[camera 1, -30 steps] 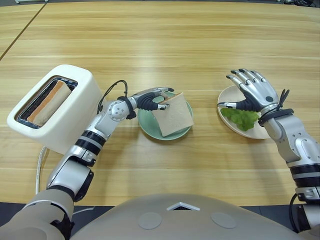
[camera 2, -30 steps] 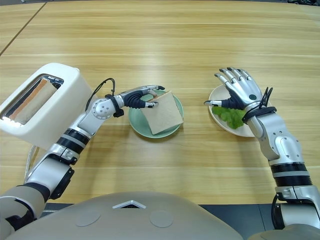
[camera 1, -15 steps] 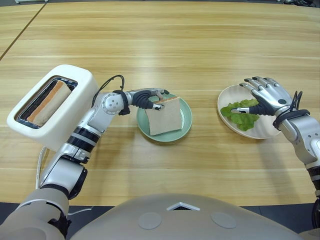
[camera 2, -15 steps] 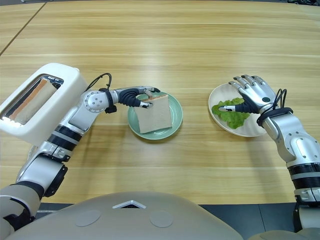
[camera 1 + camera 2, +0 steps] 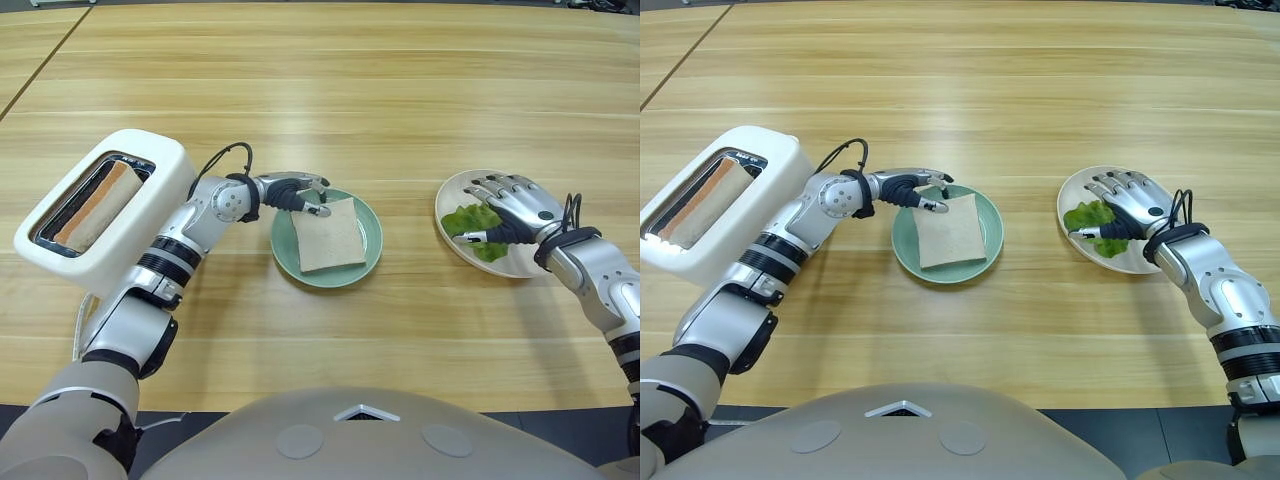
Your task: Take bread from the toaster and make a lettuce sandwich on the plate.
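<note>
The square brown bread slice [image 5: 330, 237], left hand [image 5: 290, 192] open at its edge, now lies flat on the round green plate [image 5: 374, 222]; the lowered right hand [image 5: 515, 205] is open over the green lettuce leaf [image 5: 466, 220].

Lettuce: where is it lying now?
In the left eye view the lettuce lies on the beige plate on the robot's right, partly under the right hand. The green plate with the bread slice is to its left.

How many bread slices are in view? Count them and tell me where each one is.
2. One slice lies flat on the green plate, the left hand at its far corner. The other slice stands in the toaster slot. More could sit hidden inside the toaster.
</note>
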Action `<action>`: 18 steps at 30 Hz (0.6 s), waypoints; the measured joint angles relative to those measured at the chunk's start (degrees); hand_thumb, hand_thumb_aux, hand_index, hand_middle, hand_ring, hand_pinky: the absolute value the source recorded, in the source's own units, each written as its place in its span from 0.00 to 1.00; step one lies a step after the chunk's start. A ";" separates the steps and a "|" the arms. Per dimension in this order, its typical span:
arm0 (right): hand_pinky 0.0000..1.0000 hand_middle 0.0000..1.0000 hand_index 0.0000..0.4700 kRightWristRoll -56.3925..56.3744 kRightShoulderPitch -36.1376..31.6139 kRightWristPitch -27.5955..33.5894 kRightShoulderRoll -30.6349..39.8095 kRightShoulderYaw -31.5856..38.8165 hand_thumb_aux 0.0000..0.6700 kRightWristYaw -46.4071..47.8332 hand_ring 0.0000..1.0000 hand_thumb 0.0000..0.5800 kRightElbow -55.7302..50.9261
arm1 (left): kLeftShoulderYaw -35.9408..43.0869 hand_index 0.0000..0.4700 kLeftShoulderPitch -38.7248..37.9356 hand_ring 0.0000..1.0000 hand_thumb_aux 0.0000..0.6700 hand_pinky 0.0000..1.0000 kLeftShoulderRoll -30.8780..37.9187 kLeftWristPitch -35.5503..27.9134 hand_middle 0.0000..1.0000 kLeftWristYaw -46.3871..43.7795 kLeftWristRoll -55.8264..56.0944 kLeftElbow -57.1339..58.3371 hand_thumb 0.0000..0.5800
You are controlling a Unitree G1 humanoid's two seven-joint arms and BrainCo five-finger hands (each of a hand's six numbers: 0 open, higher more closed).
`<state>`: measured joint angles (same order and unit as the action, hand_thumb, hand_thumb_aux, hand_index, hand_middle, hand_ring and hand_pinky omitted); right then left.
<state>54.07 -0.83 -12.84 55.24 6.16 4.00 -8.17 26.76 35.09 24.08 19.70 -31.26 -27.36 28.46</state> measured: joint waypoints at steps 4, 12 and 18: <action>0.00 0.00 0.52 -0.03 0.49 0.04 0.33 0.09 0.52 0.46 0.00 0.77 0.01 | -0.42 0.00 1.03 0.00 0.00 0.00 -0.50 1.08 0.00 3.41 -0.43 0.58 0.00; 0.00 0.00 1.00 -0.06 1.02 0.01 0.72 0.52 1.00 1.67 0.00 1.00 -0.16 | -3.84 0.00 2.26 0.00 0.00 0.00 -0.70 1.25 0.00 7.20 0.24 -1.43 0.00; 0.00 0.00 1.00 -0.13 0.60 -0.05 0.69 0.92 1.00 1.08 0.00 1.00 -0.74 | -6.99 0.00 0.06 0.00 0.00 0.00 -0.20 -0.05 0.00 7.40 2.25 -7.14 0.00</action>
<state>53.94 -0.23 -12.88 55.93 7.08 5.09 -8.90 19.77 35.15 23.88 19.65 -23.86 -25.10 21.32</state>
